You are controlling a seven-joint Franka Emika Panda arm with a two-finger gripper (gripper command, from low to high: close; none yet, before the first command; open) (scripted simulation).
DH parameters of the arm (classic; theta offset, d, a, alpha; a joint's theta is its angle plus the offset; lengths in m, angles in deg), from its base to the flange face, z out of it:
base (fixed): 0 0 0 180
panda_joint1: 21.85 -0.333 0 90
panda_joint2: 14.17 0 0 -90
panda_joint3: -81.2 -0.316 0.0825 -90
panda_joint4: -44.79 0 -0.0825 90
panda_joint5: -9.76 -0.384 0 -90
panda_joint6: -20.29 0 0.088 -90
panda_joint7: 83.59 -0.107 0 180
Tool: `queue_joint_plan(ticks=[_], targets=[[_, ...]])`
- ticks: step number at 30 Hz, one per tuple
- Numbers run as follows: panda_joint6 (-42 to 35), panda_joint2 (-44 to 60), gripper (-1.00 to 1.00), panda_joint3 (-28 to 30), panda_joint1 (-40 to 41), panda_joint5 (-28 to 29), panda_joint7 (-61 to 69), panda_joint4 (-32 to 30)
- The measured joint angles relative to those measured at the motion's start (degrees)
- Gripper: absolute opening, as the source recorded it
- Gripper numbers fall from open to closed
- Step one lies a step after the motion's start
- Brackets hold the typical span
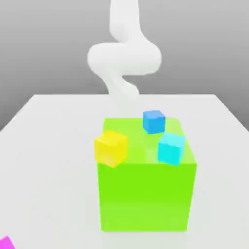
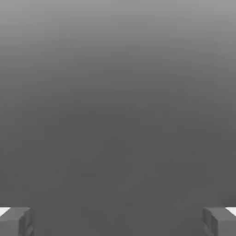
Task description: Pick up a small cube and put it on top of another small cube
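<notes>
Spread wide apart, the jaws of the gripper (image 2: 118, 221) hold nothing: in the hand view two grey, blocky fingertips (image 2: 16, 221) sit at opposite edges with only flat grey background between them.

Largest in the exterior view is the table (image 1: 48, 146), a single smooth, matte white slab. Behind it rises one arm (image 1: 124, 56), white and rounded, curving in soft tubular bends.

Next comes one large green cube (image 1: 146, 194), bright lime, sharp-edged and plain-faced, standing on the table in front of the arm.

Four small cubes can be counted, all plain and untextured. Three rest on top of the green cube: a yellow cube (image 1: 111, 148) overhanging the top's edge toward the exterior view's left, a blue cube (image 1: 153, 121) near the far edge, and a cyan cube (image 1: 170, 148) toward the exterior view's right. They are apart from one another, each turned slightly off square.

Fourth is the small magenta cube (image 1: 6, 242), lying on the table at the near corner on the exterior view's left, well apart from the green cube and partly cut off. None of these lies between the jaws.
</notes>
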State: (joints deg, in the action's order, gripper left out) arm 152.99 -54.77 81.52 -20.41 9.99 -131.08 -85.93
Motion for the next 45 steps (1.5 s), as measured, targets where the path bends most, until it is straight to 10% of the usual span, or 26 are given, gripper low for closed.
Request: queue_joint_plan(ticks=[36,37,45], targets=[[16.9,75.4,0.0,6.8,17.4,-8.3,-14.1,15.5],[17.8,76.6,-1.0,6.6,17.6,-8.5,-14.0,15.8],[16.6,75.1,-1.0,7.0,17.2,-8.5,-14.0,15.5]])
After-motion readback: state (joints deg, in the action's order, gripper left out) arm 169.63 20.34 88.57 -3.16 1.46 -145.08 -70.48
